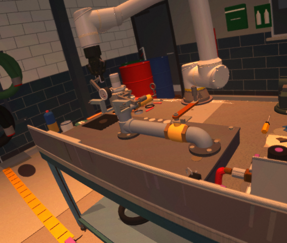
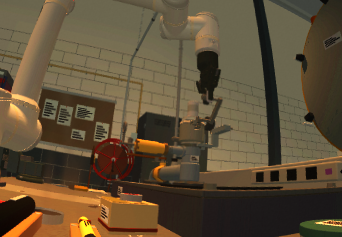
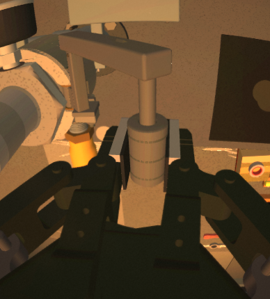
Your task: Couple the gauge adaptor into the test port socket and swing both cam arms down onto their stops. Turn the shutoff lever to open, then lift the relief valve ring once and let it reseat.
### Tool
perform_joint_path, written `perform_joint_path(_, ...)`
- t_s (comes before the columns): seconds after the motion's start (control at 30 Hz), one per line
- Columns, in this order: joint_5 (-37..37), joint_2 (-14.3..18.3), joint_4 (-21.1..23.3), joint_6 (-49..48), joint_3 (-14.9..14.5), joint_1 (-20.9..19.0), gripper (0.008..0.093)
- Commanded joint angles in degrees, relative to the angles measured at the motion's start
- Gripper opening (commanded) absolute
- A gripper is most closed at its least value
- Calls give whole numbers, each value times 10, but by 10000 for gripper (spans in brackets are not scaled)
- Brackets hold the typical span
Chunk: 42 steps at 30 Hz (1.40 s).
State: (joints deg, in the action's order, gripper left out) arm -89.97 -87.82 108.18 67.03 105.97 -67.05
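Note:
The gauge adaptor [image 1: 114,81] sits upright in the test port socket [image 1: 121,100] at the left end of the grey pipe [image 1: 148,128]. One cam arm [image 1: 94,84] sticks up and out to the left of the socket, ending in a ribbed round handle [image 3: 147,153]. A white dial gauge [image 1: 103,93] sits just below it. The orange shutoff lever [image 1: 185,109] lies over the yellow valve body [image 1: 177,132]. The relief valve ring [image 1: 152,87] stands behind the socket. My gripper [image 1: 99,78] [image 2: 207,98] [image 3: 147,156] is above the socket's left side, closed on the cam arm's handle.
Behind the bench stand a red drum [image 1: 136,77] and a blue drum; the arm's base [image 1: 197,97] is on the bench top, at its back edge. A dark mat [image 1: 101,121] lies left of the socket. Small tools lie on the table to the right. A raised rail [image 1: 143,167] runs along the near edge.

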Motion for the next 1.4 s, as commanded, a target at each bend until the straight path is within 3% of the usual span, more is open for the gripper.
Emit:
perform_joint_path(0.0, 0, 0, 1, 0, 0, 1, 80)
perform_joint_path(1.37, 0, 13, 30, -16, 16, 16, 80)
